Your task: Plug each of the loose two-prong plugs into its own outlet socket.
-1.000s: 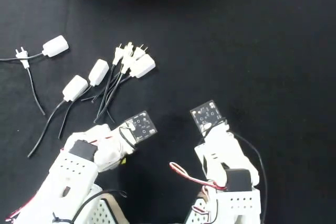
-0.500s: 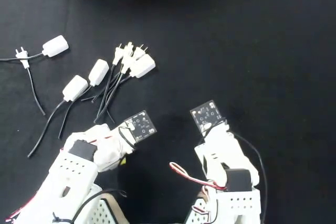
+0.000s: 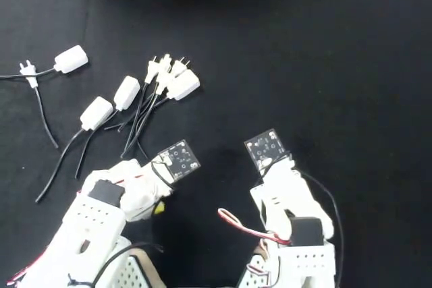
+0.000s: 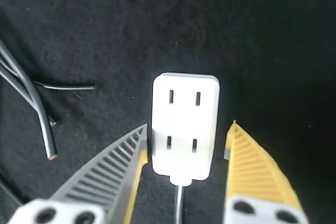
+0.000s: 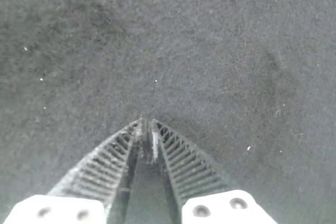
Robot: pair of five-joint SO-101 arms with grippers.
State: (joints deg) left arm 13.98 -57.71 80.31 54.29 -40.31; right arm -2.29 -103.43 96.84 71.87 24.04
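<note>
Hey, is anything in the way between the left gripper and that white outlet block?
Nothing visible. The outlet block sits between the open fingers of the left gripper; the black cords lie off to one side.

Both arms are showing white printed shells. The left arm (image 3: 94,224) is carrying a black motor block, and the right arm (image 3: 290,197) is trailing a red-and-white wire loop (image 3: 233,224) and a black cable (image 3: 329,207). The left gripper (image 4: 189,127) is pairing a grey ribbed finger (image 4: 113,166) with a yellow finger (image 4: 252,166). The right gripper (image 5: 147,127) is showing two grey ribbed fingers, and screw holes are dotting the white bases.
</note>
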